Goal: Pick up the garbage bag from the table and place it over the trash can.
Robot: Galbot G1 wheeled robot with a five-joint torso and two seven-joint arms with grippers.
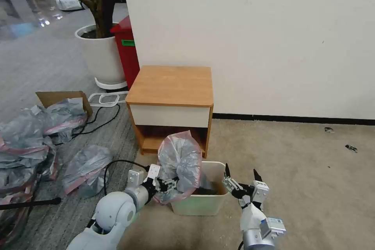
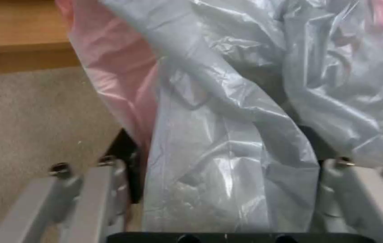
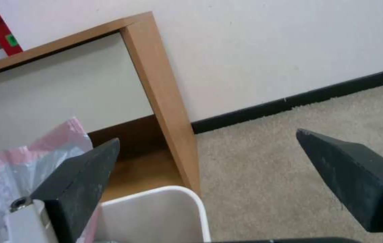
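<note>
The garbage bag (image 1: pixel 179 160), crinkly grey plastic with a pink band, billows up over the left half of the cream trash can (image 1: pixel 207 204) on the carpet. My left gripper (image 1: pixel 168 183) is closing on the bag's lower edge at the can's left rim. In the left wrist view the garbage bag (image 2: pixel 227 118) runs between the finger links and hides the tips. My right gripper (image 1: pixel 241 174) hovers open by the can's right rim, holding nothing. From the right wrist, the open gripper (image 3: pixel 209 136) frames the can's corner (image 3: pixel 169 206) and the bag (image 3: pixel 29 162). Behind the can stands the table (image 1: pixel 172 84), its top bare.
A heap of similar grey bags (image 1: pixel 23 140) and a loose one (image 1: pixel 86 168) lie on the floor to the left, beside a cardboard box (image 1: pixel 58 97) and cables (image 1: pixel 101 119). A red bin (image 1: pixel 127 50) and white plant pot (image 1: pixel 101 54) stand behind. Open carpet (image 1: pixel 312 172) lies to the right.
</note>
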